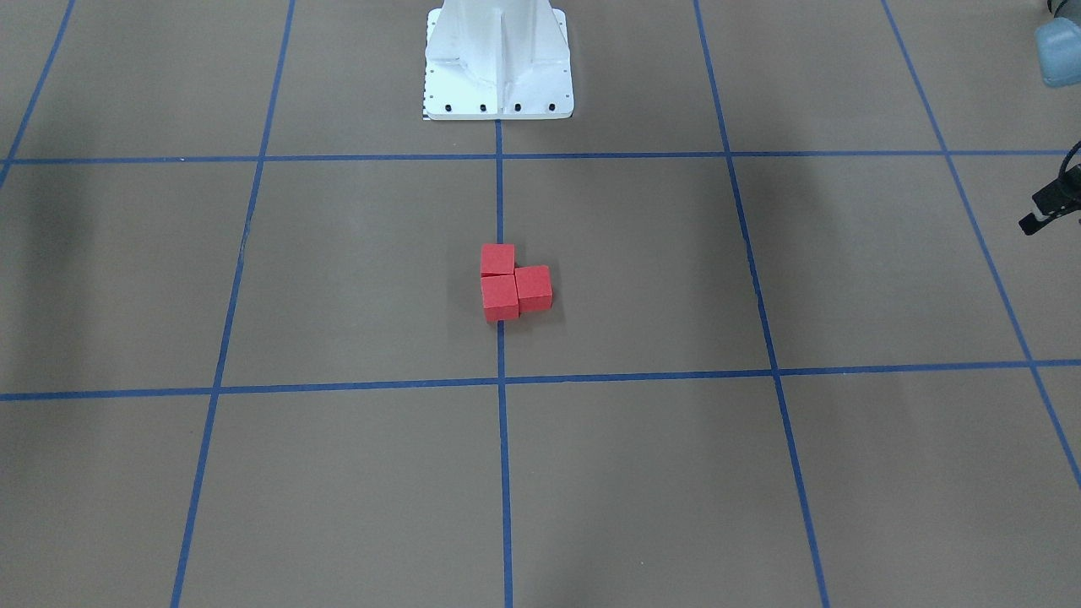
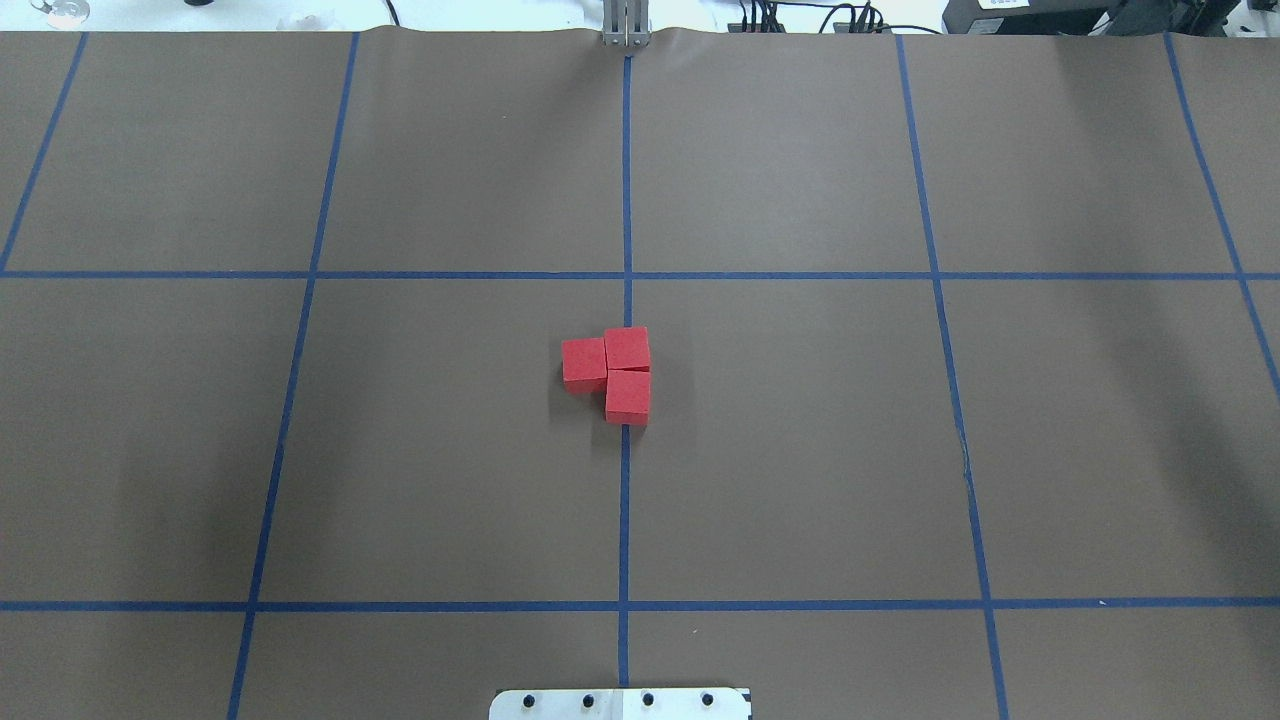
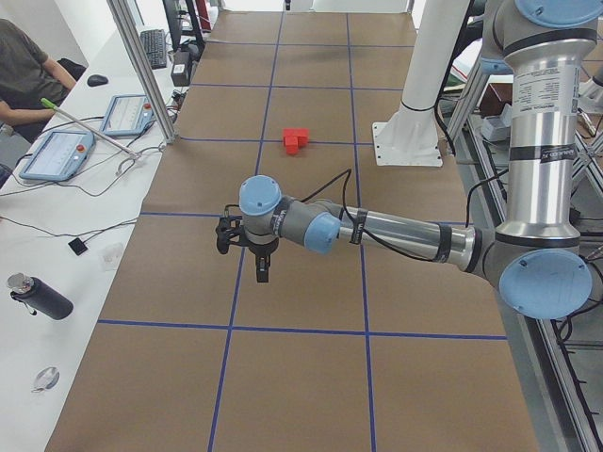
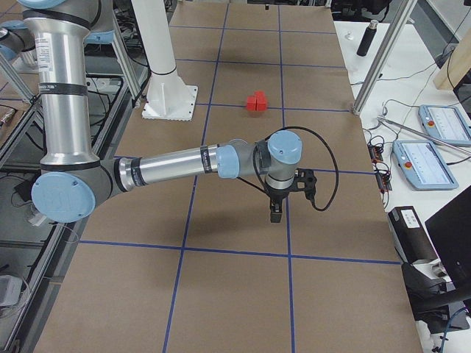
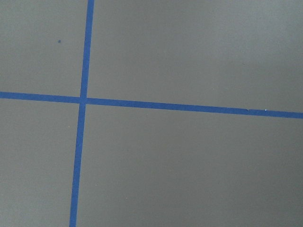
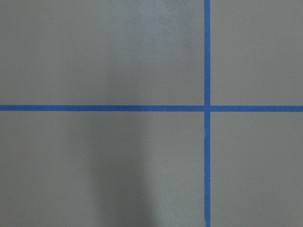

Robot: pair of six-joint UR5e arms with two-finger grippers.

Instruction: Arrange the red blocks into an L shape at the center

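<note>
1. The three red blocks (image 2: 625, 360) sit touching in an L on the brown surface at the center, straddling the middle blue tape line (image 2: 624, 500). The side block sits slightly staggered against the corner one.
2. My left gripper (image 3: 262, 271) and right gripper (image 4: 275, 213) hang over bare grid, well apart from the blocks. I cannot tell how either pair of jaws stands, and the wrist views show only tape.
3. Risk: if I go back to square that stagger, a finger could nudge a neighbouring block and break the L, since they sit so tightly together.
4. Risk: a push could slide the group off the line.
5. Writing: none readable. The blocks are plain, and the teach pendants (image 4: 423, 162) are too small to read.
</note>
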